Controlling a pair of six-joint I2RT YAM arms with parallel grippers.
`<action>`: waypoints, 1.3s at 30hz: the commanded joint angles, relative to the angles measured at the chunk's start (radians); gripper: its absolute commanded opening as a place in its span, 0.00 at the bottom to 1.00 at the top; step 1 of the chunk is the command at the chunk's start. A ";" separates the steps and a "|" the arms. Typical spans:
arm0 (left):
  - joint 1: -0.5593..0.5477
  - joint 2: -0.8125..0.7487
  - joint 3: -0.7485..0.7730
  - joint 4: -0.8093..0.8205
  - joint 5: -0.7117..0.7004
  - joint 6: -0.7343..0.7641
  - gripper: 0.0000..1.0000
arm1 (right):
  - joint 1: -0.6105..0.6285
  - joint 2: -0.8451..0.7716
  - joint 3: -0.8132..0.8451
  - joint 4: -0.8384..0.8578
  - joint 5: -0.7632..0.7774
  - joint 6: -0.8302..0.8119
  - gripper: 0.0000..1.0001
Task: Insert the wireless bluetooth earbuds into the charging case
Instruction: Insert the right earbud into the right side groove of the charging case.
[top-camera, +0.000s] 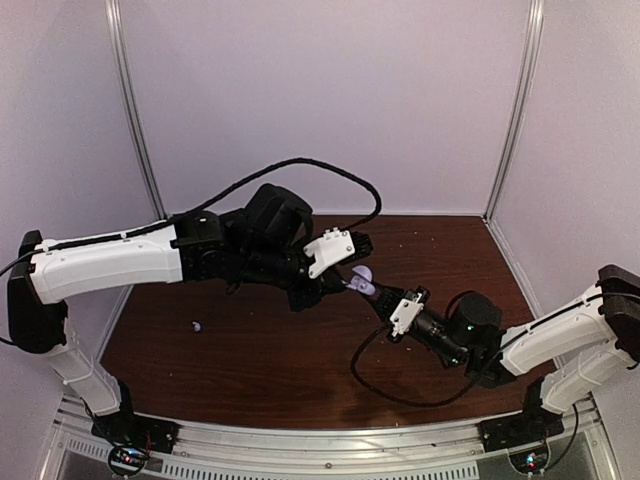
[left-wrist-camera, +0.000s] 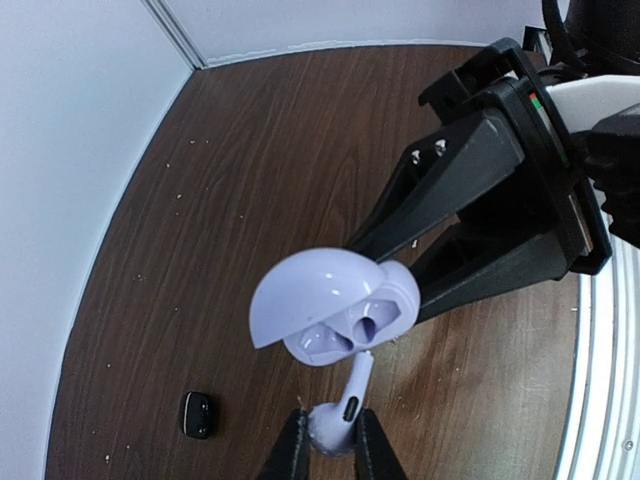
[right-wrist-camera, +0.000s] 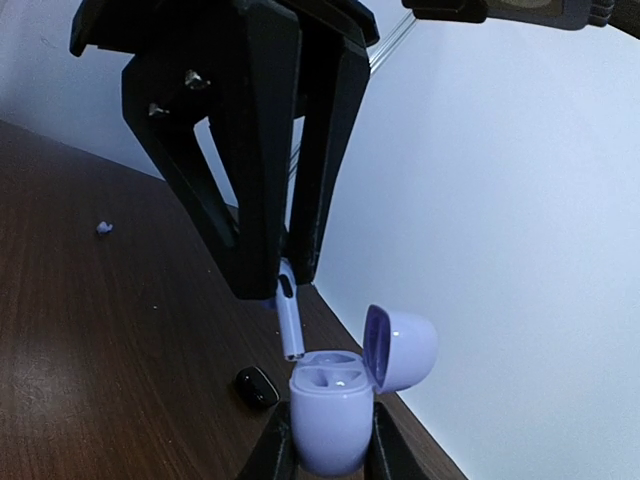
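Observation:
The charging case (right-wrist-camera: 330, 415), pale lavender, is held upright off the table with my right gripper (right-wrist-camera: 330, 445) shut on its lower half. Its lid (right-wrist-camera: 405, 345) stands open and both wells show empty. One earbud (left-wrist-camera: 352, 385) hangs by its head in my shut left gripper (left-wrist-camera: 333, 428), stem pointing at the case (left-wrist-camera: 330, 300). The stem tip (right-wrist-camera: 295, 352) sits right at the case's rim, outside the wells. In the top view the two grippers meet at the case (top-camera: 362, 278) over the table's middle. A second tiny pale earbud (right-wrist-camera: 103, 228) lies on the table (top-camera: 197, 326).
A small black oval object (left-wrist-camera: 196, 414) lies on the brown wooden table (top-camera: 270, 350) below the grippers, also seen in the right wrist view (right-wrist-camera: 257, 386). White walls close the left, back and right. The right arm's cable (top-camera: 380, 385) loops across the table.

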 joint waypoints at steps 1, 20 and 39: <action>-0.005 0.017 0.038 0.023 0.026 -0.014 0.07 | 0.013 0.006 0.027 0.014 0.042 -0.019 0.00; -0.013 0.073 0.082 -0.030 -0.062 -0.023 0.08 | 0.035 0.005 0.031 0.006 0.082 -0.045 0.00; -0.051 0.154 0.159 -0.085 -0.035 -0.024 0.16 | 0.046 0.022 0.052 -0.007 0.104 -0.032 0.00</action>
